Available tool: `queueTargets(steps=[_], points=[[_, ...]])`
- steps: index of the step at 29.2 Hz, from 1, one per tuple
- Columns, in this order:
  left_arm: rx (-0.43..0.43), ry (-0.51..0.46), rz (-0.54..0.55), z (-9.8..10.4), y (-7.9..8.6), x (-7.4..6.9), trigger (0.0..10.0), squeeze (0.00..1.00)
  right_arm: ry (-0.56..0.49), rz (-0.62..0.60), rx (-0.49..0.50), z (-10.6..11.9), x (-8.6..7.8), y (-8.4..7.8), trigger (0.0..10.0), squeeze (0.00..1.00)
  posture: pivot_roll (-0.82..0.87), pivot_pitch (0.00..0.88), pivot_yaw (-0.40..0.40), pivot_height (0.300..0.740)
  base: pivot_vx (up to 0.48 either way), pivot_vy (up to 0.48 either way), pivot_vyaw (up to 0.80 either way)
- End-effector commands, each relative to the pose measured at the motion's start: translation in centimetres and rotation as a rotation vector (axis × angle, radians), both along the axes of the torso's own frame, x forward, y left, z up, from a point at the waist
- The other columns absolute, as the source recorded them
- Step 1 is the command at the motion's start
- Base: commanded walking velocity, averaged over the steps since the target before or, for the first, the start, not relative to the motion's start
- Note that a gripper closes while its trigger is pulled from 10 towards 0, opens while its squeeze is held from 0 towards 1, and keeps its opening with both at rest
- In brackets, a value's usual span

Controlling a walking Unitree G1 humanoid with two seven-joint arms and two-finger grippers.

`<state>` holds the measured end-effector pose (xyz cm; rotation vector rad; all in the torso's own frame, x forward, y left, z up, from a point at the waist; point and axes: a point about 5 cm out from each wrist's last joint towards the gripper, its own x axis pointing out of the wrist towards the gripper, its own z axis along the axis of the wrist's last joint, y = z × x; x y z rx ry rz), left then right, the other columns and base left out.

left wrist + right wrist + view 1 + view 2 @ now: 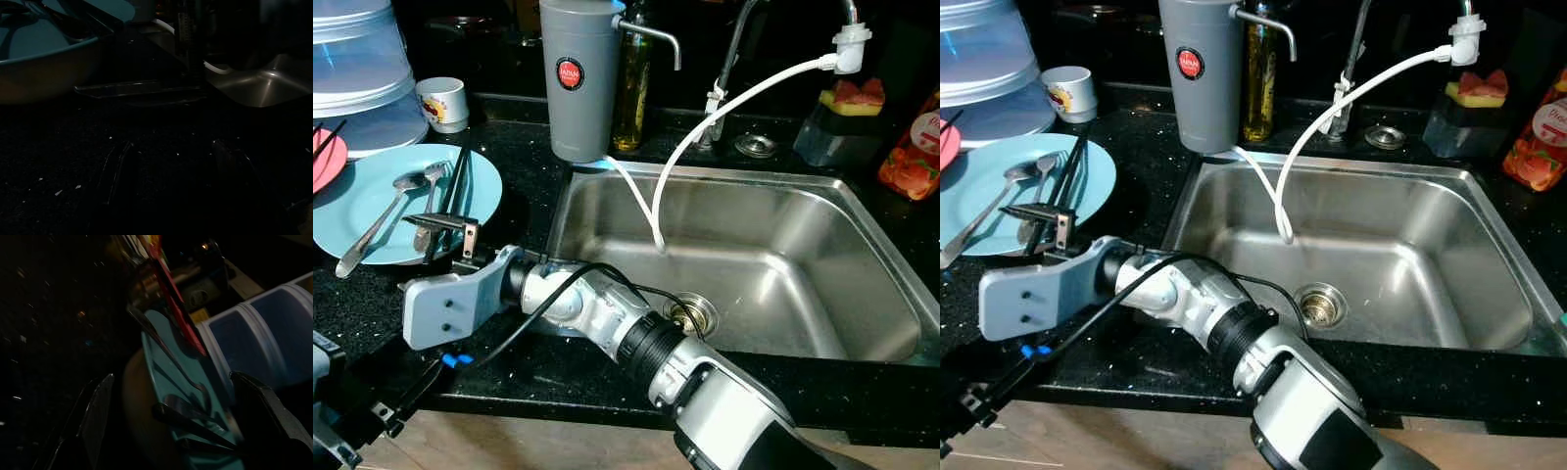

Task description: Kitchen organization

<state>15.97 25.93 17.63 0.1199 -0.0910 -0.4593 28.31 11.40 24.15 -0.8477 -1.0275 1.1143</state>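
The right pincer (440,227) reaches across the black bench (524,147) to the near rim of the blue plate (484,186), its fingers apart and closed on nothing. On the plate lie spoons (377,220) and dark chopsticks (458,181), still unsorted. The sink (773,255) to the right stands bare, a white hose (724,103) dangling into it. By my reckoning the tidying has barely begun: the cutlery and plate remain to be lifted and moved. The left pincer (386,411) hangs low at the bench edge; whether its fingers are parted I cannot tell.
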Motion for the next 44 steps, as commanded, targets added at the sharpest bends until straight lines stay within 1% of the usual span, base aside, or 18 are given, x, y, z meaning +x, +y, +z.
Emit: queueTargets(steps=[1, 4, 6, 8, 10, 11, 13, 14, 15, 19, 20, 28, 29, 30, 32, 33, 34, 44], points=[[-0.002, 0.074, 0.0, -1.3, 0.2, -0.3, 10.0, 0.0, 0.0, 0.083, 0.012, -0.1, -2.8, 2.9, 10.0, 0.0, 0.12, 0.107, -0.031, 0.74, 0.0, 0.0, 0.0], [-0.001, 0.075, 0.0, -1.4, 0.2, -0.3, 10.0, 0.0, -0.01, 0.08, 0.008, -0.2, -2.8, 3.0, 10.0, 0.0, 0.12, 0.107, -0.031, 0.74, 0.0, 0.0, 0.0], [0.0, 0.077, 0.001, -1.5, 0.4, -0.4, 10.0, 0.0, -0.012, 0.074, 0.008, -0.4, -2.7, 2.9, 4.8, 0.0, 0.12, 0.106, -0.031, 0.74, 0.0, 0.0, 0.0], [0.001, 0.078, 0.002, -1.5, 0.4, -0.4, 10.0, 0.0, -0.012, 0.068, 0.013, -0.4, -2.6, 2.8, 4.9, 0.0, 0.12, 0.106, -0.031, 0.74, 0.0, 0.0, 0.0], [0.002, 0.079, 0.003, -1.6, 0.5, -0.5, 10.0, 0.0, -0.011, 0.064, 0.017, -0.4, -2.5, 2.8, 6.5, 0.0, 0.12, 0.106, -0.031, 0.74, 0.0, 0.0, 0.0], [0.002, 0.08, 0.005, -1.7, 0.6, -0.5, 10.0, 0.0, -0.012, 0.061, 0.022, -0.4, -2.4, 2.7, 10.0, 0.0, 0.12, 0.104, -0.034, 0.74, 0.0, 0.0, 0.0], [0.002, 0.082, 0.007, -1.9, 0.8, -0.5, 10.0, 0.0, -0.014, 0.058, 0.028, -0.3, -2.3, 2.6, 10.0, 0.0, 0.12, 0.104, -0.035, 0.74, 0.0, 0.0, 0.0], [0.003, 0.082, 0.008, -1.9, 0.9, -0.6, 10.0, 0.0, -0.015, 0.056, 0.033, -0.3, -2.3, 2.5, 4.5, 0.0, 0.12, 0.104, -0.035, 0.74, 0.0, 0.0, 0.0], [0.003, 0.082, 0.008, -2.0, 0.9, -0.6, 10.0, 0.0, -0.016, 0.055, 0.037, -0.3, -2.2, 2.5, 3.6, 0.0, 0.12, 0.104, -0.035, 0.74, 0.0, 0.0, 0.0], [0.002, 0.081, 0.007, -2.1, 1.0, -0.6, 10.0, 0.0, -0.014, 0.05, 0.054, -0.1, -2.1, 2.5, 4.6, 0.0, 0.12, 0.1, -0.035, 0.74, 0.0, 0.0, 0.0], [0.003, 0.08, 0.007, -2.1, 1.0, -0.5, 10.0, 0.0, -0.018, 0.049, 0.057, -0.1, -2.1, 2.4, 10.0, 0.0, 0.12, 0.1, -0.035, 0.74, 0.0, 0.0, 0.0], [0.005, 0.078, 0.006, -2.3, 1.0, -0.5, 10.0, 0.0, -0.027, 0.048, 0.058, -0.1, -2.0, 2.4, 10.0, 0.0, 0.12, 0.091, -0.035, 0.74, 0.0, 0.0, 0.0], [0.006, 0.078, 0.005, -2.4, 1.0, -0.5, 10.0, 0.0, -0.027, 0.049, 0.056, -0.1, -2.0, 2.4, 8.4, 0.0, 0.12, 0.091, -0.035, 0.74, 0.0, 0.0, 0.0], [0.008, 0.078, 0.004, -2.4, 1.0, -0.5, 10.0, 0.0, -0.025, 0.052, 0.053, -0.1, -2.0, 2.3, 3.3, 0.0, 0.12, 0.092, -0.035, 0.74, 0.0, 0.0, 0.0], [0.009, 0.079, 0.003, -2.5, 1.0, -0.5, 10.0, 0.0, -0.025, 0.053, 0.051, -0.2, -2.0, 2.3, 2.9, 0.0, 0.12, 0.092, -0.035, 0.74, 0.0, 0.0, 0.0], [0.01, 0.08, 0.002, -2.5, 1.0, -0.5, 10.0, 0.0, -0.023, 0.052, 0.052, -0.2, -2.0, 2.3, 5.5, 0.0, 0.12, 0.095, -0.033, 0.74, 0.0, 0.0, 0.0], [0.012, 0.081, 0.001, -2.6, 1.1, -0.5, 10.0, 0.0, -0.022, 0.051, 0.055, -0.2, -2.0, 2.3, 10.0, 0.0, 0.12, 0.095, -0.033, 0.74, 0.0, 0.0, 0.0], [0.019, 0.078, -0.009, -2.6, 0.8, -0.5, 10.0, 0.0, -0.017, 0.058, 0.05, -0.5, -1.7, 1.8, 10.0, 0.0, 0.12, 0.099, -0.029, 0.74, 0.0, 0.0, 0.0]])
